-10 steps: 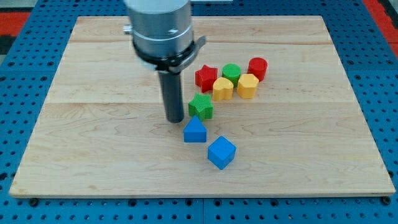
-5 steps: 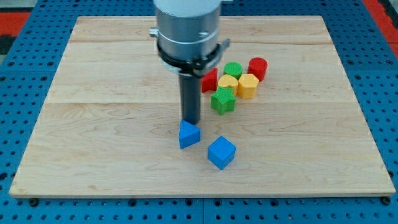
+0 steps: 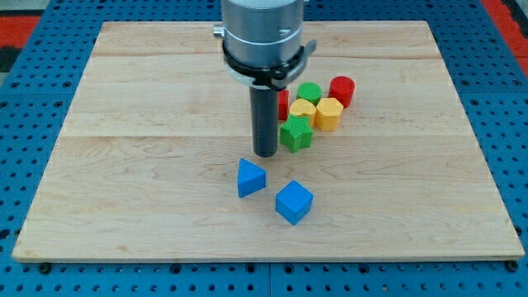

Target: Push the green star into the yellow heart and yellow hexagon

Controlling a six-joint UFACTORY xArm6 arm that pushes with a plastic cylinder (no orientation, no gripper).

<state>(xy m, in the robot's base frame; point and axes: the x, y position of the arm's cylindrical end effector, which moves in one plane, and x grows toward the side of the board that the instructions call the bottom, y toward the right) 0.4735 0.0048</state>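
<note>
The green star (image 3: pixel 296 134) sits on the wooden board, touching the lower edge of the yellow heart (image 3: pixel 302 111). The yellow hexagon (image 3: pixel 328 114) is just to the right of the heart, close to the star's upper right. My tip (image 3: pixel 265 153) stands on the board right at the star's left side. A red star (image 3: pixel 283 105) is mostly hidden behind my rod.
A green cylinder (image 3: pixel 308 92) and a red cylinder (image 3: pixel 341 90) sit above the yellow blocks. A blue triangular block (image 3: pixel 250 178) and a blue cube (image 3: pixel 294 202) lie below my tip. The board (image 3: pixel 124 165) rests on a blue pegboard.
My tip moved right, pushing the green star up-right against the yellow heart, and nudged the blue triangular block down-left. In the last half second the tip moved slightly right and up.
</note>
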